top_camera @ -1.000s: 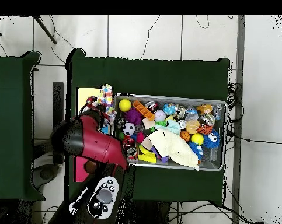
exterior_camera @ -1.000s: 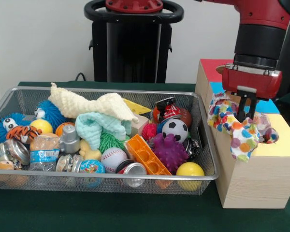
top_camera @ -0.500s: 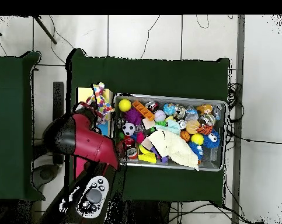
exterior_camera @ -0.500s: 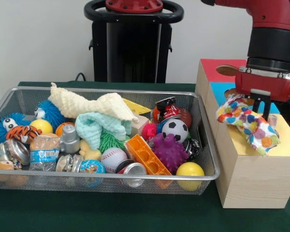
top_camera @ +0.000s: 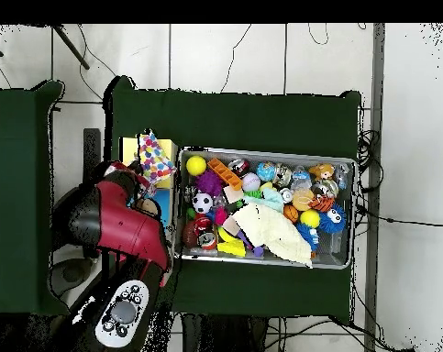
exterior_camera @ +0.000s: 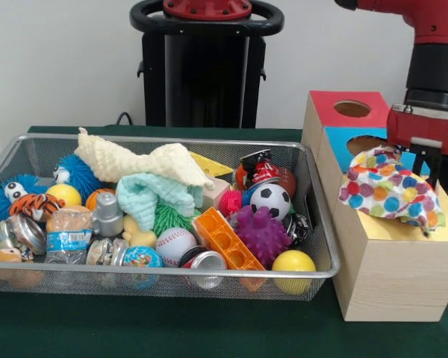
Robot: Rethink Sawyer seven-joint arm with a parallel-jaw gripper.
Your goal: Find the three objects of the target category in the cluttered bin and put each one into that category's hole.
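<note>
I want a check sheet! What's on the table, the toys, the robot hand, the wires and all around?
Surface: dark green table cloth.
Job's things: polka-dot cloth draped on the wooden sorting box, over its yellow section; red section's hole uncovered.
Clutter: wire bin full of balls, cans, cream cloth, mint cloth, orange brick.
Gripper: gripper above the polka-dot cloth; open or shut not visible.
Cables: several on the floor.
Surroundings: black pedestal, white wall.

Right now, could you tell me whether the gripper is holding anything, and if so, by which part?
It looks like the gripper holds the polka-dot cloth by its upper right edge, over the wooden box; the contact itself is hidden.
</note>
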